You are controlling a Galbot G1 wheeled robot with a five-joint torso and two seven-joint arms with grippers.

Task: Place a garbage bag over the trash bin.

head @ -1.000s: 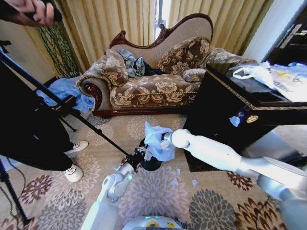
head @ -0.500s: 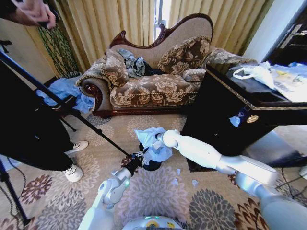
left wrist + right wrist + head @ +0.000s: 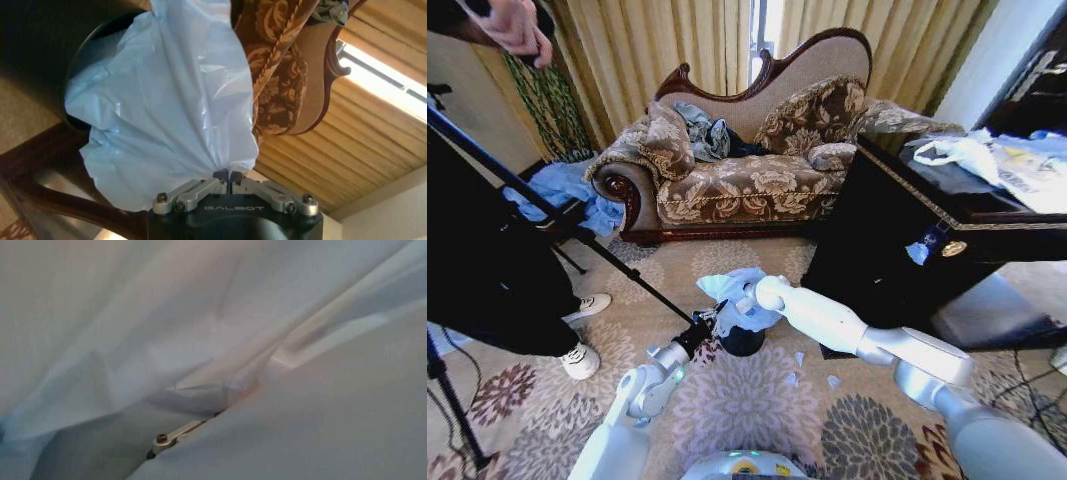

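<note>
The pale blue garbage bag [image 3: 730, 290] is bunched above the small black trash bin [image 3: 743, 343] on the patterned carpet. My left gripper [image 3: 706, 321] sits just left of the bin, shut on an edge of the bag. In the left wrist view its fingertips [image 3: 227, 175] pinch the bag [image 3: 167, 110], which spreads toward the bin's dark rim [image 3: 75, 60]. My right gripper [image 3: 746, 301] is buried in the bag above the bin and holds it. In the right wrist view the bag [image 3: 200, 315] covers nearly everything, its creases drawn to one metal finger [image 3: 167, 439].
A carved sofa [image 3: 747, 170] stands behind the bin, and a black cabinet [image 3: 897, 250] is close on the right. A tripod leg [image 3: 597, 245] slants in from the left, beside a person's shoes [image 3: 582, 360]. Small scraps [image 3: 812, 370] lie on the carpet.
My right arm has swung left and lowered, carrying the bag down closer over the bin. My left gripper has shifted slightly left, still pinching the bag's edge.
</note>
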